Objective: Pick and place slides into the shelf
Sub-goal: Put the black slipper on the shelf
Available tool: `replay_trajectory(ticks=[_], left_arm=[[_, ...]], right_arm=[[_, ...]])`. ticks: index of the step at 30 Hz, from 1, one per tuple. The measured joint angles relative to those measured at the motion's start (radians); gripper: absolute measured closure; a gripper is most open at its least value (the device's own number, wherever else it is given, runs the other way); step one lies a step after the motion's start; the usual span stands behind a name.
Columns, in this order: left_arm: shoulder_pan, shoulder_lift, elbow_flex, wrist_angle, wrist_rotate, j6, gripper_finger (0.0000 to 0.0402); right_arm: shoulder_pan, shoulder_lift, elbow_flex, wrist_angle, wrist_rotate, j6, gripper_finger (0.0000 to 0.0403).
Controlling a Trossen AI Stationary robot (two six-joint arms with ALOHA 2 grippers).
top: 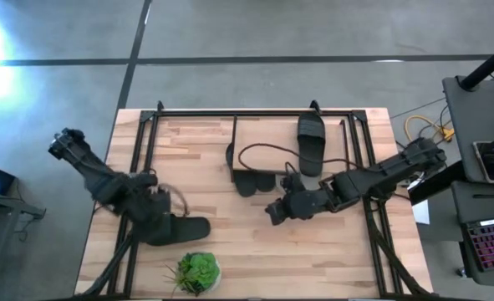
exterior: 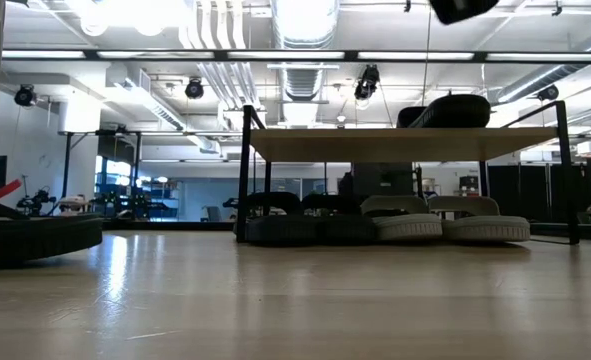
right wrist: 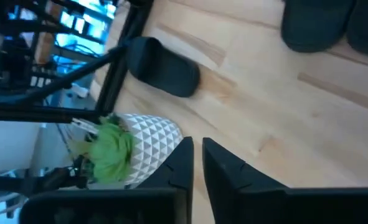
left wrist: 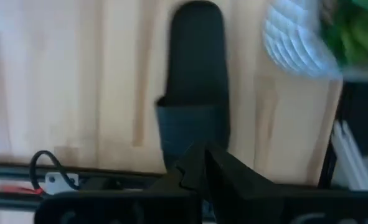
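One black slide (top: pixel 184 227) lies flat on its sole on the table near the left front, also in the left wrist view (left wrist: pixel 196 74) and the low view (exterior: pixel 35 238). My left gripper (top: pixel 157 219) is shut and hovers at the strap end (left wrist: pixel 190 124) of that slide. The shelf (top: pixel 267 134) stands at the table's far side. It has a black slide (top: pixel 311 142) on its top board, and dark (exterior: pixel 285 226) and light grey (exterior: pixel 445 222) slides beneath. My right gripper (top: pixel 276 211) is shut above bare table in front of the shelf. My left gripper comes at the black slide's strap end from above. Its own fingers (left wrist: pixel 199 165) cover the spot, so I cannot tell whether they touch the strap.
A green plant in a white patterned pot (top: pixel 198 272) stands at the near edge, close to the black slide. A thin cable loop (top: pixel 263 152) lies over the shelf's top board. The table's black frame rails (top: pixel 138 142) run along both sides. Open wood lies between the two grippers.
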Motion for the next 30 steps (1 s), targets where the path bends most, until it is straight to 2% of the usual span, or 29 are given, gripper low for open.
replay_trajectory(ticks=[4, 7, 10, 14, 16, 20, 24, 30], left_arm=[[-0.081, 0.042, -0.012, -0.02, 0.058, 0.085, 0.0401], [-0.082, 0.093, -0.008, -0.051, 0.159, 0.307, 0.0401], [-0.061, 0.141, 0.002, -0.048, 0.218, 0.531, 0.0401], [0.028, 0.214, 0.004, -0.049, 0.386, 0.83, 0.0402], [0.087, 0.258, 0.004, -0.048, 0.427, 0.937, 0.0402], [0.208, 0.355, 0.004, -0.048, 0.428, 1.145, 0.0402], [0.316, 0.438, 0.004, -0.048, 0.434, 1.271, 0.0402], [0.392, 0.5, -0.015, -0.012, 0.474, 1.474, 0.0402]], right_arm=[[-0.003, 0.034, 0.0, 0.005, -0.009, -0.007, 0.0346], [-0.008, 0.041, 0.006, 0.011, -0.01, -0.045, 0.0319], [-0.014, 0.034, 0.018, 0.022, 0.007, -0.085, 0.029], [-0.018, 0.011, 0.043, 0.023, 0.025, -0.123, 0.0258], [-0.018, 0.003, 0.051, 0.024, 0.027, -0.127, 0.0247], [-0.013, 0.002, 0.057, 0.021, 0.027, -0.142, 0.0235], [-0.011, 0.002, 0.058, 0.021, 0.026, -0.138, 0.0235], [-0.01, 0.002, 0.058, 0.02, 0.017, -0.132, 0.0235]])
